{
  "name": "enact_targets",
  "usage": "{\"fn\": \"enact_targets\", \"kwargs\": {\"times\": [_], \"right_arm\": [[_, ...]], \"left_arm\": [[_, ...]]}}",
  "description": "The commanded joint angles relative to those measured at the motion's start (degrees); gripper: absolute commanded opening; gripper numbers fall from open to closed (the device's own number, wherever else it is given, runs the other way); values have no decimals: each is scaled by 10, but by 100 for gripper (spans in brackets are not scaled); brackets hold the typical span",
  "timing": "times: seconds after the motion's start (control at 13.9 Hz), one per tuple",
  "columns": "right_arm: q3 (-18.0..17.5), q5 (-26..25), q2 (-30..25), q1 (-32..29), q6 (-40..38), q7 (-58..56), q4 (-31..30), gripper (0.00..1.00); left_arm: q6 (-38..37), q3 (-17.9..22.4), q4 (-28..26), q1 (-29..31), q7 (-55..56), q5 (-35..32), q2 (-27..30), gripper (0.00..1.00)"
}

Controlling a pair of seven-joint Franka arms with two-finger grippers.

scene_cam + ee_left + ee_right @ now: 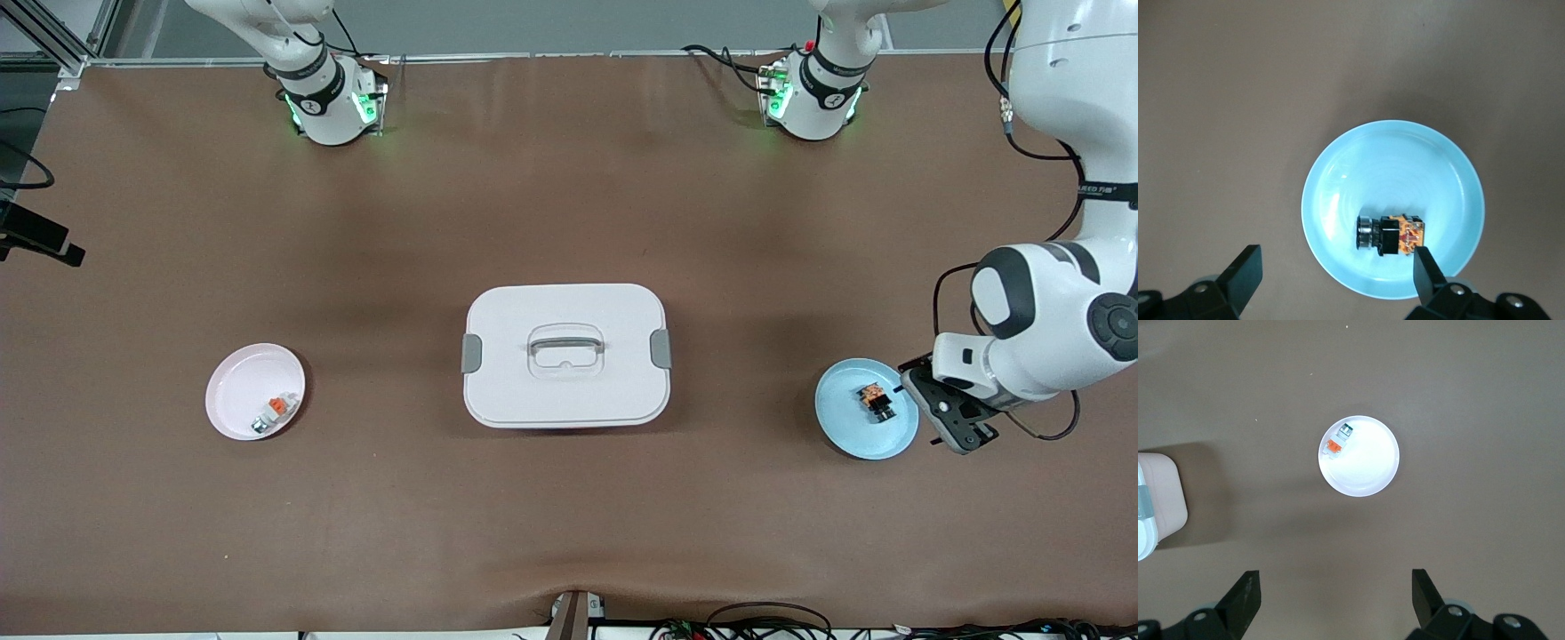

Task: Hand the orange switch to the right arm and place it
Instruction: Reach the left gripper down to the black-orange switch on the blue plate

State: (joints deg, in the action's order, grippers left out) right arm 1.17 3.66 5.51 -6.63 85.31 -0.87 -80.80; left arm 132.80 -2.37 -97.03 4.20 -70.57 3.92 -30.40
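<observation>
The orange switch (876, 402), a tiny black block with an orange end, lies on its side in the blue plate (845, 427) at the left arm's end of the table. It also shows in the left wrist view (1390, 235), on the blue plate (1405, 167). My left gripper (944, 413) hangs open and empty over the plate's outer edge, beside the switch; in its own view the left gripper (1337, 260) has one finger near the orange end. My right gripper (1335, 583) is open and empty, high above the table near the pink plate; the front view shows it at the left edge.
A pink plate (240, 382) at the right arm's end holds a white-and-grey piece with an orange tab (274, 412); both show in the right wrist view, the plate (1371, 463) and the piece (1337, 440). A white lidded box (565, 356) with a handle sits mid-table.
</observation>
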Motion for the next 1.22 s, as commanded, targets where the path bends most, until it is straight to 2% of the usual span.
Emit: {"fn": "enact_targets", "kwargs": {"times": [0.0, 0.36, 0.58, 1.15], "right_arm": [[-5, 6, -2, 9, -10, 13, 6, 100], [-5, 6, -2, 13, -20, 12, 6, 100], [-3, 7, -1, 10, -13, 8, 6, 100], [-3, -2, -2, 13, 6, 4, 6, 100]], "left_arm": [[30, -1, 5, -1, -23, 0, -22, 100], [54, -2, -55, -2, 12, 6, -5, 100], [100, -2, -105, 0, 11, 3, 8, 100], [131, -1, -138, 0, 1, -14, 12, 100]]}}
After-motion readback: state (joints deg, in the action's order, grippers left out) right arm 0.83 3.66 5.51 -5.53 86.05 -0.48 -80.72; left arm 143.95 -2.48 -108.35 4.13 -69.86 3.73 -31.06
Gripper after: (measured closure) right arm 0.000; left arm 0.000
